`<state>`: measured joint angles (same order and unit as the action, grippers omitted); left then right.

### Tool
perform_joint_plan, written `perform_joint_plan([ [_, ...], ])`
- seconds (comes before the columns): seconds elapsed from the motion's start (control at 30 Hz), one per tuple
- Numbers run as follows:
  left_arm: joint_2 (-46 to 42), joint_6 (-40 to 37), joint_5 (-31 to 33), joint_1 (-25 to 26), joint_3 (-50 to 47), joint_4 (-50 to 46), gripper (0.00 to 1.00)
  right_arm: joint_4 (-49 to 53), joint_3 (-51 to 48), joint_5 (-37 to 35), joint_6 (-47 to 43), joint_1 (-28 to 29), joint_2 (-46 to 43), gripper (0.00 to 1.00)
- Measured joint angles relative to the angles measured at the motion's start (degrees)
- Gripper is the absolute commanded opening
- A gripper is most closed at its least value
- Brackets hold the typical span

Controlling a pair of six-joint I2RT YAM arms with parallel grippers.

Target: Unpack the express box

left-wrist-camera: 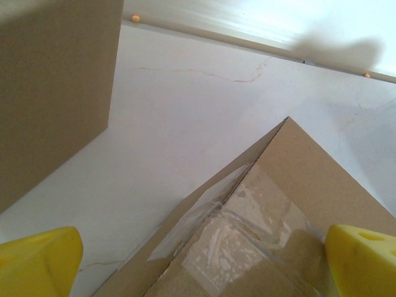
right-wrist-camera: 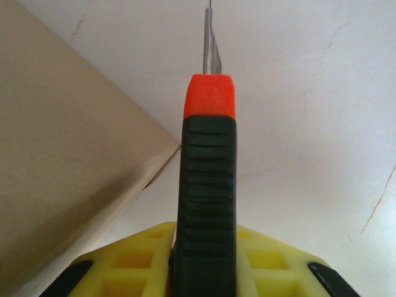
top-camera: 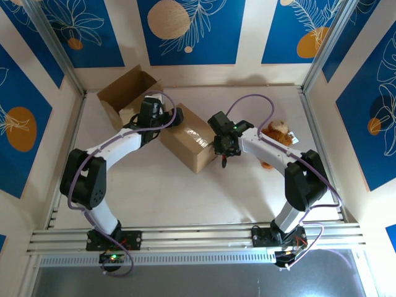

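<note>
Two pincers were at work, and I started from the right pincer [right-wrist-camera: 204, 263]. Its yellow jaws were drawn nearly closed and gripped a black ribbed craft knife with an orange collar [right-wrist-camera: 207, 185]. The knife's thin steel blade [right-wrist-camera: 210, 43] reached out over the bare white tabletop [right-wrist-camera: 309, 124]. The sealed brown cardboard express box [right-wrist-camera: 62, 154] lay just left of the handle, and the blade was not on it.

From above, that pincer [top-camera: 221, 148] sat at the near right end of the box [top-camera: 192, 142]. The left pincer [top-camera: 173, 117] hung over the far left end, spread as wide as it went and holding nothing. Its wrist camera showed one yellow finger [left-wrist-camera: 40, 260] at each side of the box top, with the clear packing tape [left-wrist-camera: 247, 223] between them. I could not tell whether they touched the cardboard.

I judged the step in hand to be slitting that tape. To do it well, I would bring the left pincer down to pin the far end first, since a light box looked likely to slide on the smooth table. Then I would tilt the blade low, set its tip on the seam and draw it shallowly, so nothing inside got cut. I would stop the stroke well short of the left fingers.

An open brown cardboard carton [top-camera: 127, 93] stood far left. A brown and white plush toy [top-camera: 278, 133] lay to the right.
</note>
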<state>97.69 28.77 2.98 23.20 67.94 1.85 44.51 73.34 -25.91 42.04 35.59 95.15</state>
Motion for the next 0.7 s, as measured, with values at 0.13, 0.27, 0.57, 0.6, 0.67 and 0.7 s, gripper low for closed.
perform_joint_plan([
  [0.13, 0.0, -0.2, 0.0, 0.0, -0.8, 1.0, 1.00, -0.1, 0.0, 0.5, -0.3, -0.6, 0.1, 0.00],
  [0.27, -0.7, -0.2, 0.5, 0.0, -3.2, 3.8, 1.00, -0.3, 0.2, 1.2, -1.3, -1.8, 1.1, 0.00],
  [0.57, -1.7, 1.3, 1.6, 0.0, -6.6, 7.9, 1.00, -0.2, 1.4, 2.7, -1.9, -3.9, 1.4, 0.00],
  [0.6, -1.8, 1.4, 1.7, 0.0, -6.8, 8.1, 1.00, -0.5, 0.7, 3.3, -1.9, -3.9, 0.2, 0.00],
  [0.67, -2.0, 1.7, 2.0, 0.0, -7.1, 8.2, 1.00, -1.0, -2.2, 5.1, -1.7, -4.0, -3.8, 0.00],
  [0.7, -2.1, 1.8, 2.2, 0.0, -7.2, 8.2, 1.00, -1.5, -4.4, 6.8, -1.6, -4.4, -7.0, 0.00],
])
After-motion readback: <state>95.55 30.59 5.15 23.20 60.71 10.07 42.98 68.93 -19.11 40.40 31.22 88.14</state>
